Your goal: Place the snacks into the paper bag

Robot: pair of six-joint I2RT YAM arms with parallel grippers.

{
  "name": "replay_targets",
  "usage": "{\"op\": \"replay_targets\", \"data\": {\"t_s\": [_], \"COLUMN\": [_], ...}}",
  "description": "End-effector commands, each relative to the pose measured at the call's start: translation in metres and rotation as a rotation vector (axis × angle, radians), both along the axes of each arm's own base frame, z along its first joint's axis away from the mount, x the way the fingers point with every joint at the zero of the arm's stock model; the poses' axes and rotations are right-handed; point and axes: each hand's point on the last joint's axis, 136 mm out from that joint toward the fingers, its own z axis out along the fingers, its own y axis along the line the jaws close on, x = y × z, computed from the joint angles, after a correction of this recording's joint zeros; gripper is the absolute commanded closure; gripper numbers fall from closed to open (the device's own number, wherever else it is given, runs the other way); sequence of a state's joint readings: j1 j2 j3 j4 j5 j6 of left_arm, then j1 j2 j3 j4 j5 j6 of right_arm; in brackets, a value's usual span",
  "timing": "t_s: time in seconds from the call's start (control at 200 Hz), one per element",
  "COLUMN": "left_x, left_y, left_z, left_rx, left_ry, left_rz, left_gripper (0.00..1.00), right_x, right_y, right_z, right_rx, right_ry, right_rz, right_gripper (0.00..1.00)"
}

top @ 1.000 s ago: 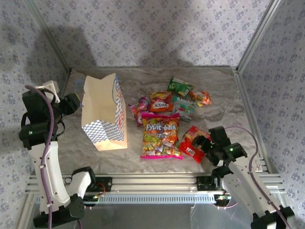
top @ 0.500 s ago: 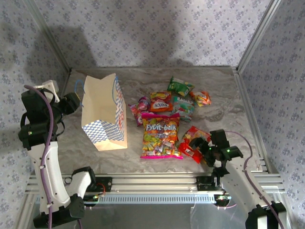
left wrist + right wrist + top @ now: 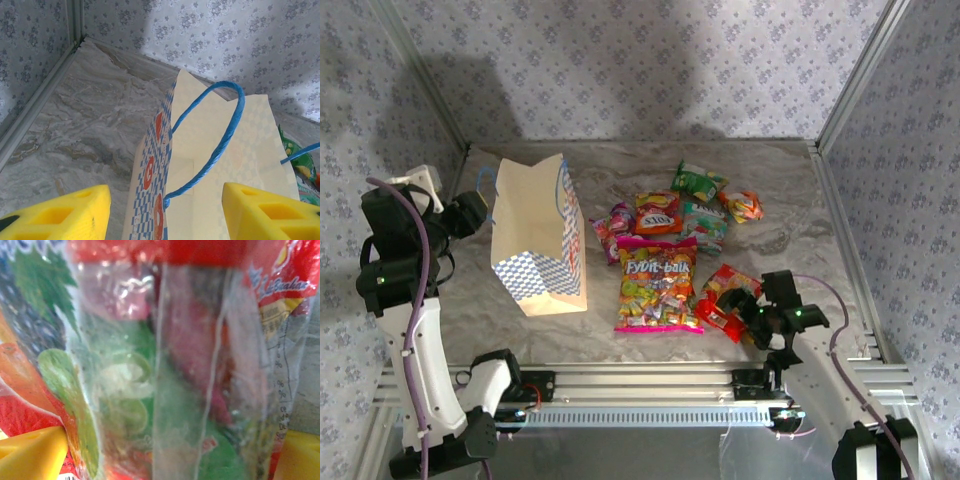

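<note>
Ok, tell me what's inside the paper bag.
Inside the paper bag there are bare cream paper walls, with no snack packet to be seen. Its deepest part is hidden behind the near checkered wall.

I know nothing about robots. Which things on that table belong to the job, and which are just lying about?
Part of the job: paper bag; big pink packet; red packet; orange packet; green packet; teal packet.

Just there: marbled table top; metal rail at the near edge.
</note>
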State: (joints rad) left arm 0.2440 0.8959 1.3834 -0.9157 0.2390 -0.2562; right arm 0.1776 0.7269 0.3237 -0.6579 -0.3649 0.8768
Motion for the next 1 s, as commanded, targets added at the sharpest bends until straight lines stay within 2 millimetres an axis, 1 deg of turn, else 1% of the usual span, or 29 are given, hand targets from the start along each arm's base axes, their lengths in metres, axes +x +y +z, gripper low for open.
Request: {"op": "replay_targets", "data": {"t_s": [0.0,0.1,0.18,0.31,0.635,0.745,0.84,0.999], "left_x": [-0.001,-0.001,-0.002,-0.002,-0.003,-0.004,-0.004,-0.004], "left_y": [-0.006,-0.005,-0.006,-0.006,-0.009,-0.009,-0.009,-0.009], "left_z": [0.016,0.016,0.015,0.013,0.016,0.016,0.016,0.016], "left_rx": [-0.007,-0.005,-0.007,-0.007,-0.009,-0.003,-0.001,-0.002], "left_ry": [-0.047,-0.044,-0.043,-0.034,-0.035,-0.032,-0.030,-0.029], "left_rz": [-0.019,-0.018,-0.018,-0.021,-0.034,-0.034,-0.032,-0.034], "left_gripper": [0.39,0.40,0.39,0.39,0.40,0.40,0.40,0.40], "right_x": [0.027,0.030,0.030,0.029,0.045,0.048,0.051,0.058], "right_y": [0.009,0.009,0.008,0.008,0.009,0.007,0.008,0.008], "right_z": [0.013,0.015,0.012,0.010,0.019,0.018,0.016,0.020], "right_rx": [0.022,0.018,0.011,0.024,0.072,0.056,0.057,0.055], "right_ry": [-0.120,-0.115,-0.101,-0.088,-0.103,-0.093,-0.083,-0.091], "right_rz": [0.057,0.066,0.059,0.041,-0.033,-0.032,-0.034,-0.036], "right_gripper": [0.00,0.00,0.00,0.04,0.05,0.10,0.17,0.28]}}
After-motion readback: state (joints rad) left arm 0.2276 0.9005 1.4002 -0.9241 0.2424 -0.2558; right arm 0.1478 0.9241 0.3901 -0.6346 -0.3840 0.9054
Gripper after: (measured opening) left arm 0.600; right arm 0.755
